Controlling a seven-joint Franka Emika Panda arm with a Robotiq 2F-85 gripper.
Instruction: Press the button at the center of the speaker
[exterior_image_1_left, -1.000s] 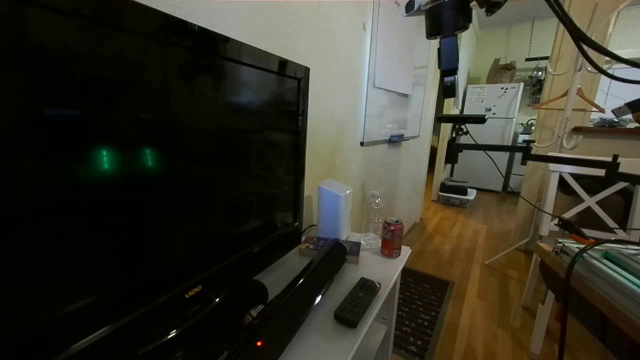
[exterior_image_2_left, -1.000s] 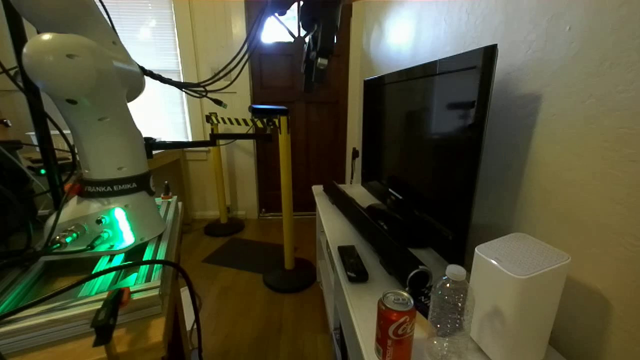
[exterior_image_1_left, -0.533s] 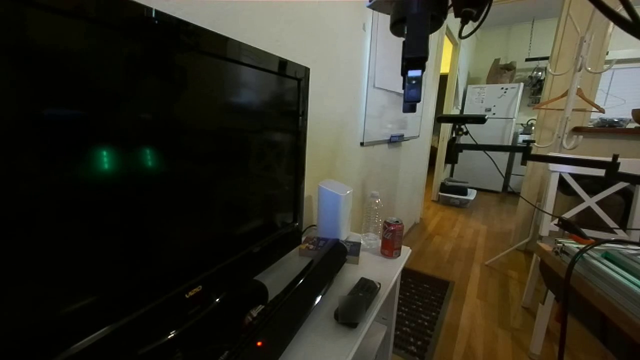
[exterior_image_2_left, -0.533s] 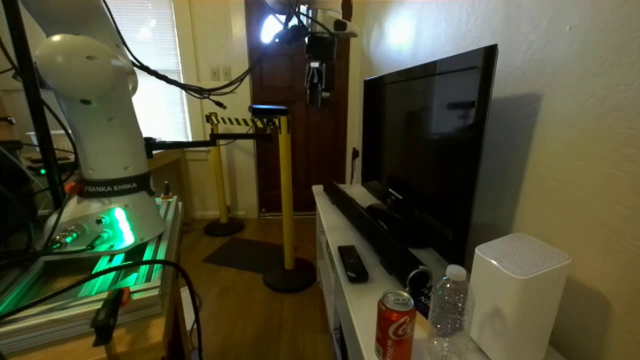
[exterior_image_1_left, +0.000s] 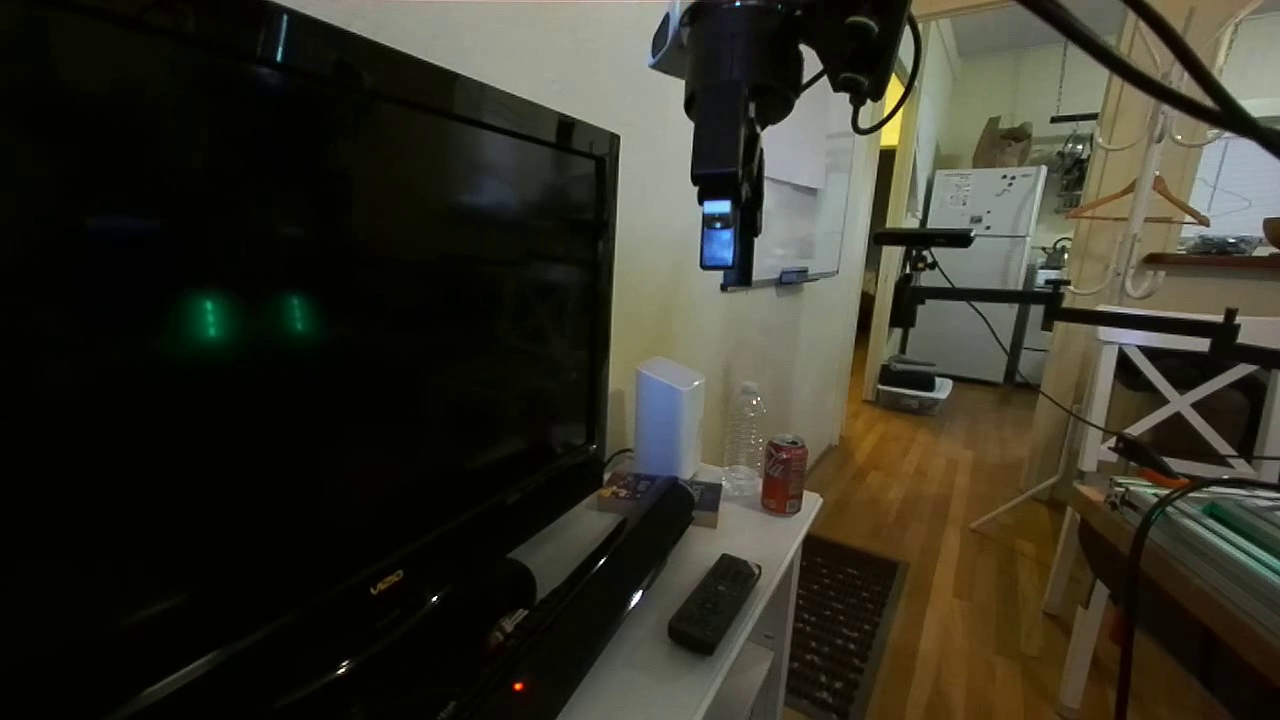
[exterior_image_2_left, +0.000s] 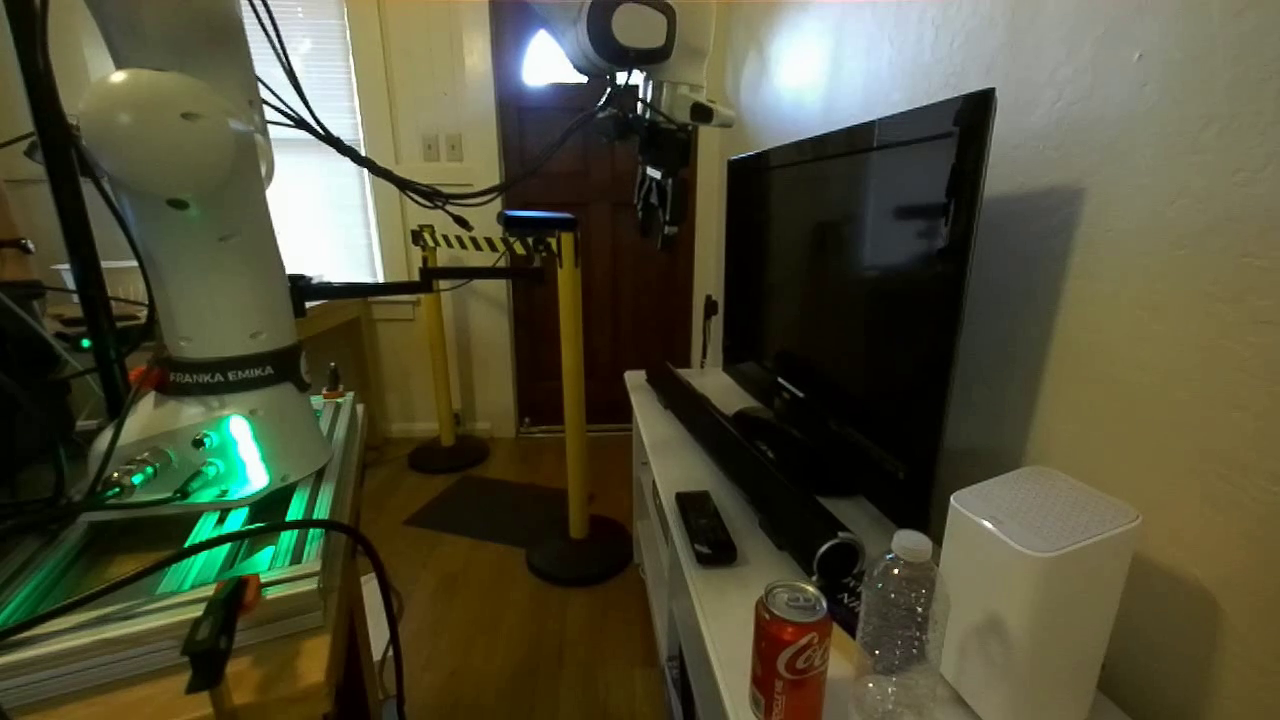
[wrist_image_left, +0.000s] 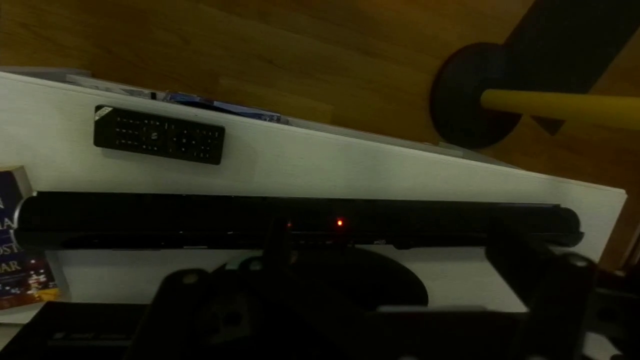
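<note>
The speaker is a long black soundbar on a white stand, before the television; it also shows in an exterior view and in the wrist view. A red light glows near its middle, also in an exterior view. Small faint marks line its far edge near the light; I cannot tell which is a button. My gripper is open and empty, its dark fingers wide apart. It hangs high above the soundbar in both exterior views, touching nothing.
A large black television stands behind the soundbar. A remote lies before it. A red can, clear bottle, white box and books are at one end. A yellow post stands on the floor.
My gripper has come down and closer to the television. It moves left and down in an exterior view. The soundbar and the objects on the stand have not moved.
</note>
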